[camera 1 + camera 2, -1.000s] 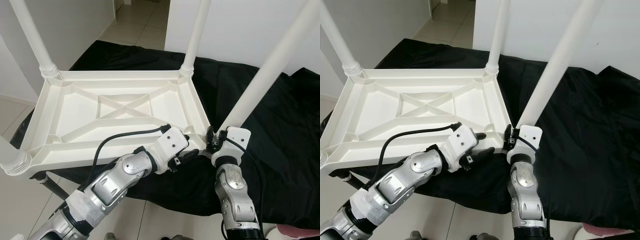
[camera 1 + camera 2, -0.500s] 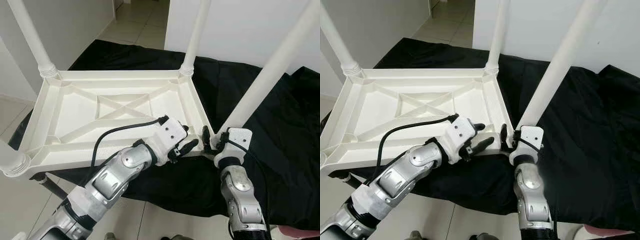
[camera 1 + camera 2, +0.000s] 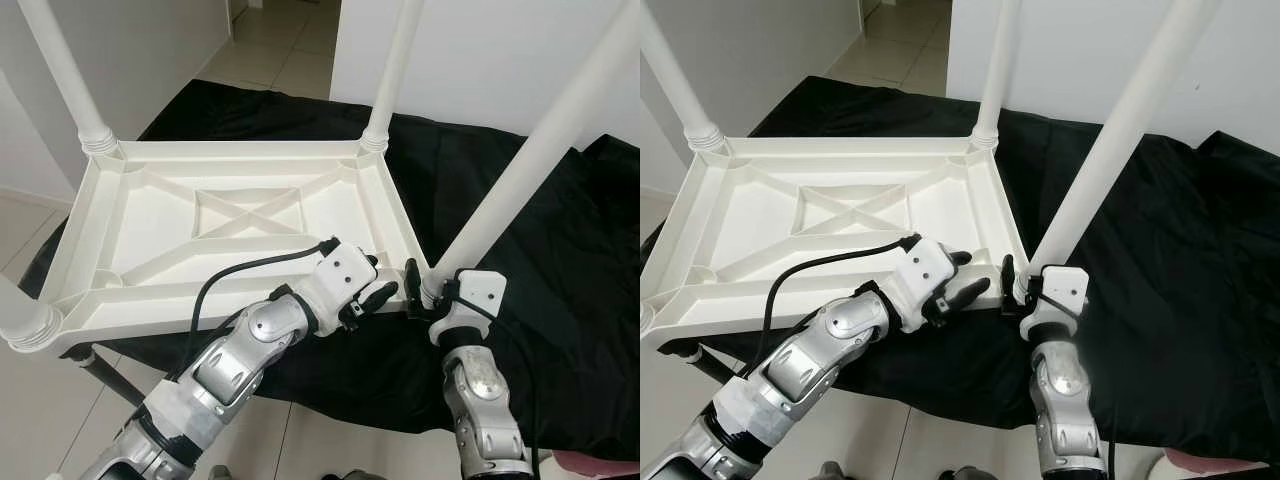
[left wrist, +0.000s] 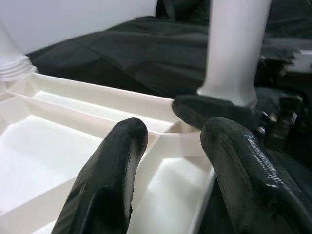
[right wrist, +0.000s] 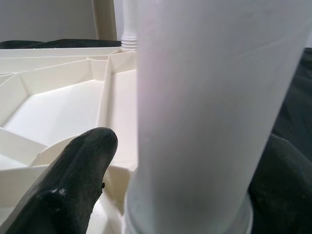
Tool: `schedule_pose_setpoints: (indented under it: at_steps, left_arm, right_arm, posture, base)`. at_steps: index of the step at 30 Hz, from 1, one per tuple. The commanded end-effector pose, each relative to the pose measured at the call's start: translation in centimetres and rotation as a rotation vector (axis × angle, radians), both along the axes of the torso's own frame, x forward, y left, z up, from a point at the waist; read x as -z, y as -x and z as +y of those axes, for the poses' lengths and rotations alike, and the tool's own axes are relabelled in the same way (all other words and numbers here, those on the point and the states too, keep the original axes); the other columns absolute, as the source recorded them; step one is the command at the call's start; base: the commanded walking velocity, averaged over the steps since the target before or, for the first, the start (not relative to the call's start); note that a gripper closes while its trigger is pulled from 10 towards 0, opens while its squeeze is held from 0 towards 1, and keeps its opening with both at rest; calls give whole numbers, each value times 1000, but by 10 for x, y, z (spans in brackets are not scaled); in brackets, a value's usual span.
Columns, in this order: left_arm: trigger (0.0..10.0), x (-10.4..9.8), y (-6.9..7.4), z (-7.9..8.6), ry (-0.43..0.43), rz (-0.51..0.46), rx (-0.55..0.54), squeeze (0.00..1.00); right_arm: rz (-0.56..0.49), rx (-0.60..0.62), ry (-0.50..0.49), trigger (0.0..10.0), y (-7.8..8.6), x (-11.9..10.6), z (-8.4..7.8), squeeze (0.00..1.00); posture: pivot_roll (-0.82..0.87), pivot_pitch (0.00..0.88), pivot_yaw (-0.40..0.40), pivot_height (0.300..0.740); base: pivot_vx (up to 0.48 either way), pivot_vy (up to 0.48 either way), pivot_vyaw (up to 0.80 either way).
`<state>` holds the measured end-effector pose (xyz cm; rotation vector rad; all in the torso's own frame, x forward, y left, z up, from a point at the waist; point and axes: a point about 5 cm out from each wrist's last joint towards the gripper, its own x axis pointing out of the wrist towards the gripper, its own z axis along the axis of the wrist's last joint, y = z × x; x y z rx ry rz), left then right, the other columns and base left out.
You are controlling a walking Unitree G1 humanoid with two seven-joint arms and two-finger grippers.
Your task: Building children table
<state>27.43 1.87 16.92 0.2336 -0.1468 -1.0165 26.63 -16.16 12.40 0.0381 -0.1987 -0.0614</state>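
The white children's table lies upside down on a black cloth, its legs pointing up. My right gripper is at the base of the near right leg, open, one finger on each side. In the right wrist view the leg stands between the fingers, with a gap on one side. My left gripper is open at the table's near right corner, over the rim. The left wrist view has its fingertips spread above the rim, facing the leg's base.
Two more legs rise at the far corners and one at the near left. The black cloth covers the surface under the table and spreads right. Tiled floor and white walls lie behind.
My left gripper has stayed by the rim and spread its fingers. My right gripper's visible finger has drawn away from the leg's base, and its wrist has shifted slightly.
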Motion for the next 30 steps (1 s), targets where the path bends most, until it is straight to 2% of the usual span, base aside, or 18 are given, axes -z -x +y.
schedule_pose_setpoints:
  at_steps: [1, 4, 7, 10, 13, 16, 19, 22, 23, 26, 30]
  left_arm:
    - [10000, 4, -3, 2, 26, 10, -50, 0]
    - [10000, 3, -4, 3, 41, 18, -58, 0]
    - [10000, 8, -12, 12, 40, -32, -164, 0]
    - [10000, 11, -11, 14, 45, -40, -171, 0]
    - [10000, 21, -8, 17, 18, -2, -168, 0]
    - [10000, 25, -12, 19, 29, 41, -210, 0]
    - [10000, 32, -15, 18, 90, 159, -233, 0]
    - [10000, 29, -17, 18, 116, 160, -263, 0]
    - [10000, 28, -20, 19, 155, 203, -283, 0]
    - [10000, 22, -23, 21, 211, 213, -319, 0]
    - [10000, 22, -24, 23, 225, 228, -351, 0]
  right_arm:
    - [-1, -8, -4, 10000, 1, 3, 1, 0]
    - [-5, -16, -14, 10000, 1, 3, 2, 0]
    - [7, -12, -53, 10000, 0, 7, 1, 0]
    - [18, 5, -62, 10000, 1, 11, 0, 0]
    - [28, 17, -58, 10000, 1, 15, -1, 0]
    - [25, 20, -50, 10000, 1, 15, -1, 0]
    - [16, 27, -32, 10000, -2, 15, 2, 0]
    - [11, 19, -28, 10000, -2, 14, 5, 0]
    - [10, 16, -42, 10000, -2, 13, 5, 0]
    - [4, 16, -62, 10000, -1, 13, 5, 0]
    - [5, 12, -59, 10000, 0, 15, 6, 0]
  posture:
    - [8, 67, -75, 740]
    - [10, 68, -75, 740]
    - [14, 64, -71, 740]
    - [17, 65, -70, 740]
    - [19, 63, -66, 740]
    - [19, 61, -66, 740]
    - [2, 59, -54, 740]
    - [-1, 60, -51, 740]
    - [-1, 60, -51, 740]
    - [-3, 65, -46, 740]
    - [3, 69, -40, 740]
  base:
    - [0, 0, 0]
    - [0, 0, 0]
    - [0, 0, 0]
    - [0, 0, 0]
    - [0, 0, 0]
    - [0, 0, 0]
    - [0, 0, 0]
    - [0, 0, 0]
    - [0, 0, 0]
    - [0, 0, 0]
    - [0, 0, 0]
